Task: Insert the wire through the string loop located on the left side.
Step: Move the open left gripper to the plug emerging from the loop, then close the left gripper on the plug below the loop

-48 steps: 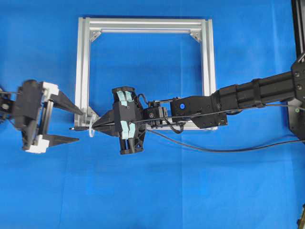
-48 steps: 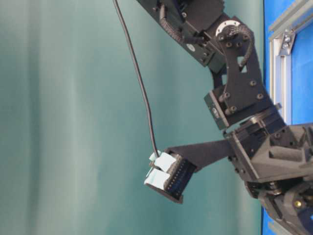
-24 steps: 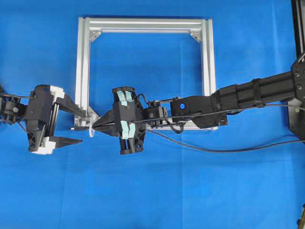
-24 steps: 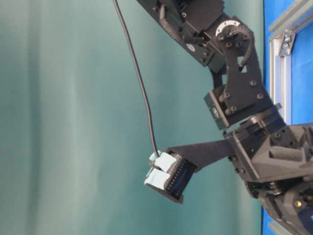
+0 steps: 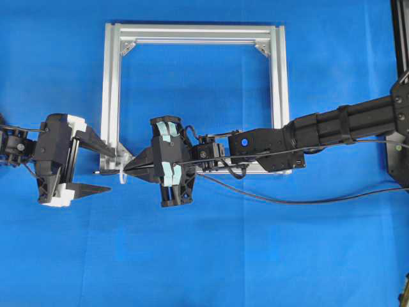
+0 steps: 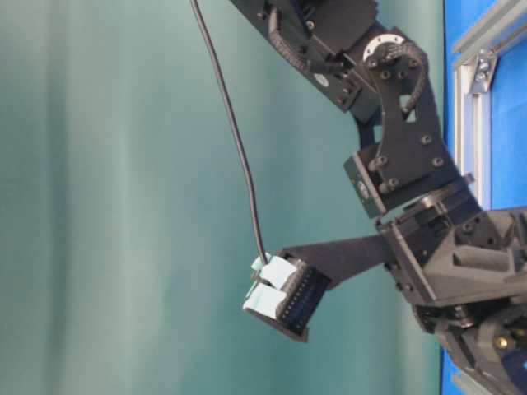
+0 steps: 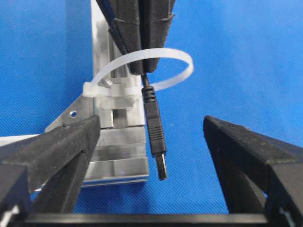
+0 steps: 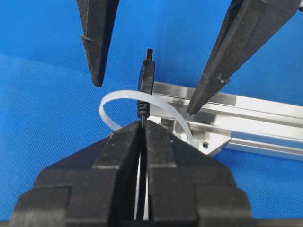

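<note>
The wire [image 5: 255, 194] is a thin black cable, and my right gripper [image 5: 126, 169] is shut on it just behind the plug. The plug [image 7: 155, 132] pokes out through the white string loop [image 7: 175, 54], its grey metal tip pointing left. The string loop [image 5: 121, 174] is tied to the frame's lower left corner. My left gripper [image 5: 110, 171] stands open with the plug between its fingers [image 7: 61, 151], touching neither. In the right wrist view the plug [image 8: 146, 78] crosses the string loop [image 8: 113, 97] beyond my shut right gripper [image 8: 143, 124].
The silver aluminium frame [image 5: 192, 32] lies on the blue cloth, with its lower left corner bracket [image 7: 71, 116] beside the left finger. The wire's slack trails right across the cloth and hangs down in the table-level view [image 6: 235, 140]. A black post [image 5: 399, 38] stands at the right edge.
The left gripper moved right until its open fingers straddled the plug tip, then stayed still for the last half second. The right gripper and the wire have not moved.
</note>
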`<action>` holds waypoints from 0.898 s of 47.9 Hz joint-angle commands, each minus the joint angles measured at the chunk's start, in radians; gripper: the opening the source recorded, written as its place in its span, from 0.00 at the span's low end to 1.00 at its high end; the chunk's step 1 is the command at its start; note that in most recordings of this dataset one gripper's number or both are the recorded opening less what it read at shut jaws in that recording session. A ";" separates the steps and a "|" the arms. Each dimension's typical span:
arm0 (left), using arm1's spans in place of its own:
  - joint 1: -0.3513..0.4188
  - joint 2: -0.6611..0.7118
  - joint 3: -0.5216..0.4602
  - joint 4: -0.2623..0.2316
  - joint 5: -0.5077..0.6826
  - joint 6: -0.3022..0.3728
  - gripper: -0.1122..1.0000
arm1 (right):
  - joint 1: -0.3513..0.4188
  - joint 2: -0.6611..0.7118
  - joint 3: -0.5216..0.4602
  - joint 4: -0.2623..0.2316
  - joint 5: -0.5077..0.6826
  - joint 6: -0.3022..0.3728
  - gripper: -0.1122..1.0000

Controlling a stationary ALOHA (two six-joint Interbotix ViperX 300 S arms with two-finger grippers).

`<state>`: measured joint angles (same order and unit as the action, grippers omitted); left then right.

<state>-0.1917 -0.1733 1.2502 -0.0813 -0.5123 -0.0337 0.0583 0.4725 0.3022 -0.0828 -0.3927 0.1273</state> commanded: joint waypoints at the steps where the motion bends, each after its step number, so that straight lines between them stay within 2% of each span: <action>1: -0.003 -0.014 -0.014 0.002 -0.009 0.002 0.91 | 0.000 -0.025 -0.020 0.002 -0.003 0.002 0.01; 12: -0.003 -0.014 -0.014 0.002 -0.009 0.005 0.90 | 0.000 -0.025 -0.020 0.003 -0.003 0.002 0.01; 17: -0.002 -0.015 -0.015 0.002 -0.008 0.021 0.86 | 0.000 -0.025 -0.020 0.002 -0.003 0.002 0.01; 21: -0.003 -0.020 -0.015 0.002 -0.009 0.028 0.70 | 0.002 -0.025 -0.020 0.002 -0.003 0.002 0.01; 27: -0.003 -0.026 -0.011 0.003 -0.003 0.037 0.34 | 0.000 -0.025 -0.021 0.002 -0.003 0.002 0.01; 31: -0.002 -0.026 -0.008 0.002 -0.002 0.037 0.17 | 0.000 -0.025 -0.021 0.002 -0.005 0.002 0.01; 43: -0.003 -0.028 -0.011 0.003 -0.003 0.037 0.18 | 0.002 -0.028 -0.021 -0.002 0.017 0.000 0.01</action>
<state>-0.1917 -0.1856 1.2487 -0.0813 -0.5108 0.0015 0.0598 0.4725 0.3007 -0.0828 -0.3804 0.1273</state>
